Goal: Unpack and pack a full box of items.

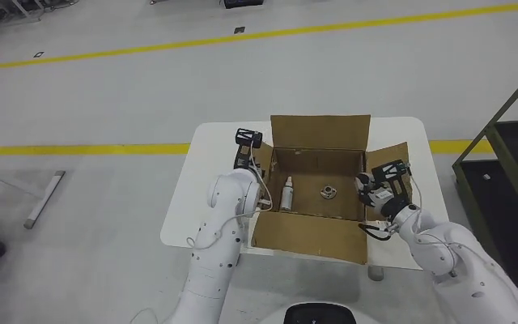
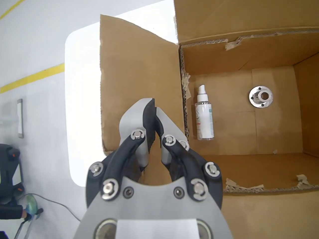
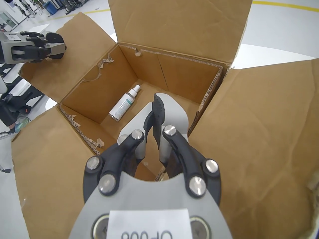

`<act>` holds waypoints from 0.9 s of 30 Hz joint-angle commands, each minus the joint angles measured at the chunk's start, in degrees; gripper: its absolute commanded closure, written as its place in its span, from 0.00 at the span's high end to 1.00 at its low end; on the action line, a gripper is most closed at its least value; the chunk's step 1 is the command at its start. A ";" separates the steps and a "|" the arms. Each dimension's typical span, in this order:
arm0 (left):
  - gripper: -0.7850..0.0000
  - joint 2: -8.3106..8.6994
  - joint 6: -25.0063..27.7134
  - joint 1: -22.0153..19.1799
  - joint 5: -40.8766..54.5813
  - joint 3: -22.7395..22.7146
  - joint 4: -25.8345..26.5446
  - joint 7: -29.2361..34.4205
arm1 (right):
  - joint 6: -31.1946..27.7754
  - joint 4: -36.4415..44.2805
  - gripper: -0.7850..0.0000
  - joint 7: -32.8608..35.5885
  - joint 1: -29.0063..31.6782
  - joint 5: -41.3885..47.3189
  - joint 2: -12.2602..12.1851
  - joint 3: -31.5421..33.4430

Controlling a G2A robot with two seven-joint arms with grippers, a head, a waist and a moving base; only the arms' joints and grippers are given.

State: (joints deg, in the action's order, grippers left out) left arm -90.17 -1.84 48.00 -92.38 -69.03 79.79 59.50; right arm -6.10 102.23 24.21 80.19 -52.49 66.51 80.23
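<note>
– Grey floor [image 1: 121, 81] crossed by yellow lines [image 1: 89, 149] is seen around a white table [image 1: 212, 170] at the centre of the top view. What is set on it?

– An open cardboard box [image 1: 320, 160] is set there, with its flaps folded outward. A spray bottle [image 1: 286, 194] is laid flat on the box bottom, close to the left wall in the top view. A metal flange [image 1: 327, 193] is placed to its right, apart from it, near the middle.

– How are the grippers held?

– The left gripper [image 2: 153, 104] is held over the left flap [image 2: 139, 75], by the box's upper-left corner in the top view. Its fingers are pressed together and nothing is gripped. The right gripper [image 3: 156, 100] is held above the box's right edge, beside the right flap [image 3: 261, 130], with its fingers likewise closed on nothing.

– How is the bottle judged to handle?

– It is judged light and stiff, with smooth plastic that may slip or roll. The round body, taken across its width, is thought a better hold than the thin nozzle. The flange is judged heavy for its size, hard and slick, and is probably best pinched across the rim or the raised hub. Fingers would have to be opened first, and little room is left between the bottle and the wall.
</note>
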 commanded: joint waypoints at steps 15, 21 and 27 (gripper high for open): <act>1.00 -0.16 -3.51 -0.55 -1.11 -0.12 -0.95 -1.30 | 1.95 2.57 0.00 4.35 -1.71 9.75 0.43 0.58; 1.00 0.09 -4.45 1.52 -5.10 0.09 4.46 -3.56 | 5.05 0.08 0.00 8.62 -6.02 13.81 1.17 -3.96; 1.00 0.40 -7.51 3.36 -9.04 -1.60 8.36 -4.73 | 8.69 -6.84 0.00 9.75 -11.44 15.94 2.34 -9.56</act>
State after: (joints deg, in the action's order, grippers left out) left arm -89.82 -8.53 51.09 -101.02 -70.08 87.77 54.99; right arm 2.29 96.48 33.97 69.47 -36.71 68.73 71.20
